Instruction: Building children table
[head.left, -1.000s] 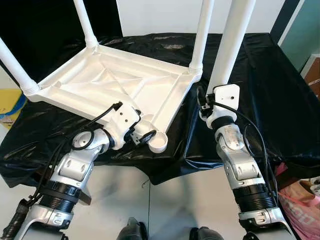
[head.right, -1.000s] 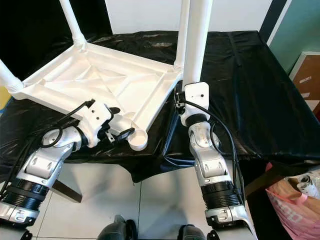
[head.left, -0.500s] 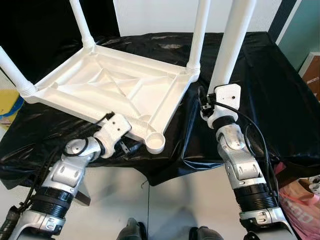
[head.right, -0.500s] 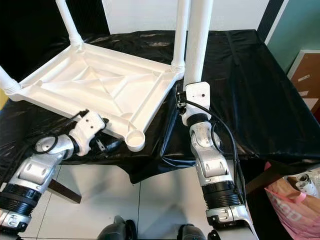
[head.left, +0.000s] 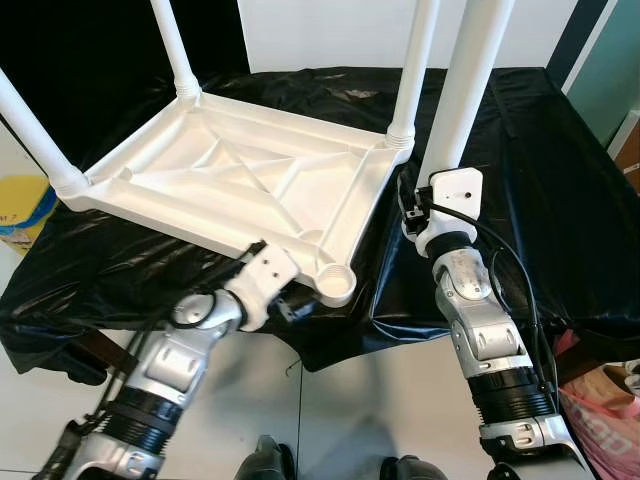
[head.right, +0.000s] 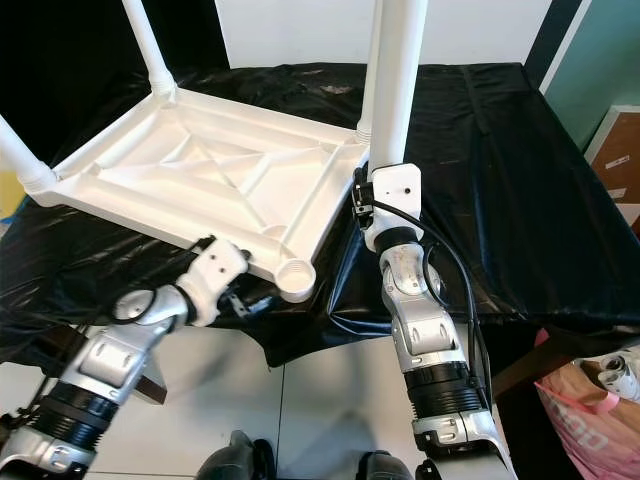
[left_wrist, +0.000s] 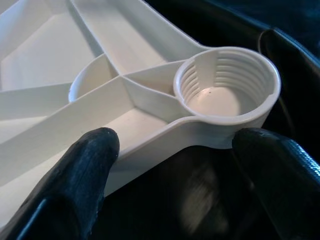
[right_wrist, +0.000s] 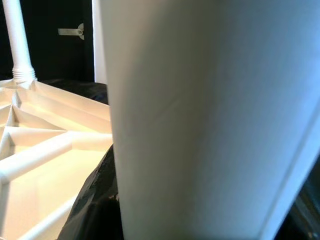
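Black-draped surface (head.left: 560, 200) carries the upturned white plastic tabletop (head.left: 240, 175), whose empty threaded corner socket (left_wrist: 225, 92) lies just beyond the left hand's (left_wrist: 175, 165) wide-apart fingers, left of the upright white plastic leg (head.left: 465, 90) which the right hand (head.left: 425, 205) holds.

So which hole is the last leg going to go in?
Find the white table lying upside down on the black cloth. Go to the corner nearest the robot, by its left hand. The hole is a round ribbed cup there, and it is the one corner with no leg standing in it.
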